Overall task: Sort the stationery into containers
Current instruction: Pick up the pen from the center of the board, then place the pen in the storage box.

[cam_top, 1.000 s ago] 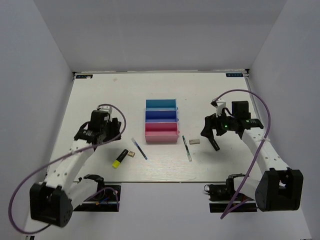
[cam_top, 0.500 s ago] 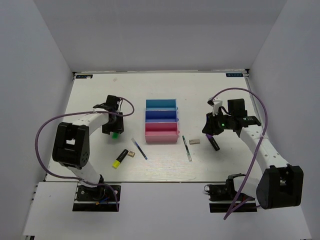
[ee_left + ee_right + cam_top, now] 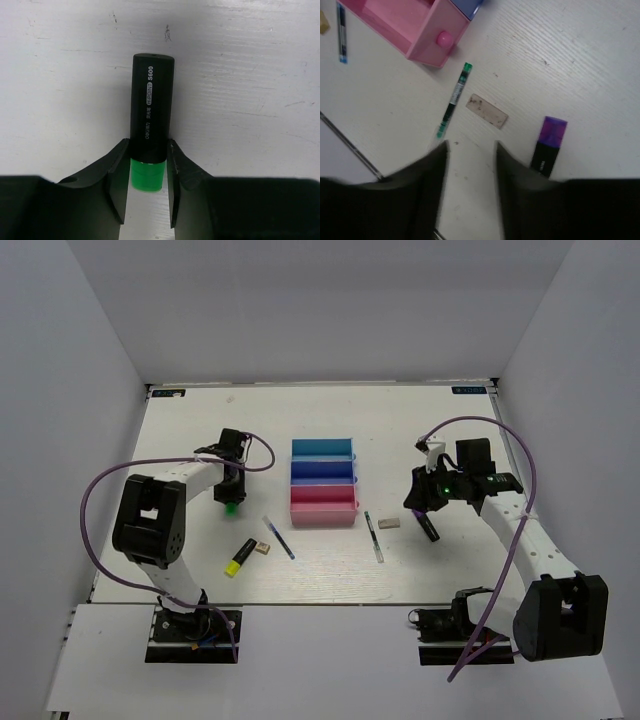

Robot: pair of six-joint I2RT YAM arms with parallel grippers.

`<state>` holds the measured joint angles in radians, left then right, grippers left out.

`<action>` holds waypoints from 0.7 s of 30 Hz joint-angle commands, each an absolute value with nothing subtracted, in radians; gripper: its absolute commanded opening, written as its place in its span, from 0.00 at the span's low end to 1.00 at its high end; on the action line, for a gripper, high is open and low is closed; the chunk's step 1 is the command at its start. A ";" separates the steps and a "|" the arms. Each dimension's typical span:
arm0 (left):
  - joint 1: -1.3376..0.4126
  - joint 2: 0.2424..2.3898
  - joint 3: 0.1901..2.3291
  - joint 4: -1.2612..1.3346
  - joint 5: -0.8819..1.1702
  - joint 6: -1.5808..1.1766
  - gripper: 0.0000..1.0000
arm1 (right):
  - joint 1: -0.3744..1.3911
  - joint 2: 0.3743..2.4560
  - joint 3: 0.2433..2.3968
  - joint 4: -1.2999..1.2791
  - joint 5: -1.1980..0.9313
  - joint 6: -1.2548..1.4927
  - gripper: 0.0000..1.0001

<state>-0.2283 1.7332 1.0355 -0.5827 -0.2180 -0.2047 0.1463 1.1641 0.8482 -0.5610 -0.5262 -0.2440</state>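
A green highlighter with a black body (image 3: 151, 107) lies on the white table, and my left gripper (image 3: 146, 145) is shut on its cap end; from above it sits left of the trays (image 3: 229, 507). The teal (image 3: 323, 448), blue (image 3: 323, 471) and pink (image 3: 323, 507) trays stand in a row mid-table. My right gripper (image 3: 471, 145) is open over bare table, with the purple-black marker (image 3: 548, 146) just right of it and apart. A tan eraser (image 3: 487, 111) and the dark-green pen (image 3: 453, 100) lie ahead of its jaws.
In front of the trays lie a yellow highlighter (image 3: 239, 557), a small eraser (image 3: 263, 549) and a blue pen (image 3: 279, 537). The pink tray's corner (image 3: 440, 37) shows in the right wrist view. White walls enclose the table on three sides.
My left gripper has shifted a little to the right and closed on the green highlighter. The right gripper's jaws have narrowed from wide open and it has drawn slightly in toward the marker.
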 commanded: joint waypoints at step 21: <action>-0.535 1.637 1.387 -0.410 0.211 0.424 0.00 | 0.150 1.114 0.848 -0.561 -0.554 -0.295 0.00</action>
<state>-0.5392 1.6333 1.3823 -0.4915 0.1150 0.2348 0.1509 1.1358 0.8478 -0.5793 -0.5453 -0.2924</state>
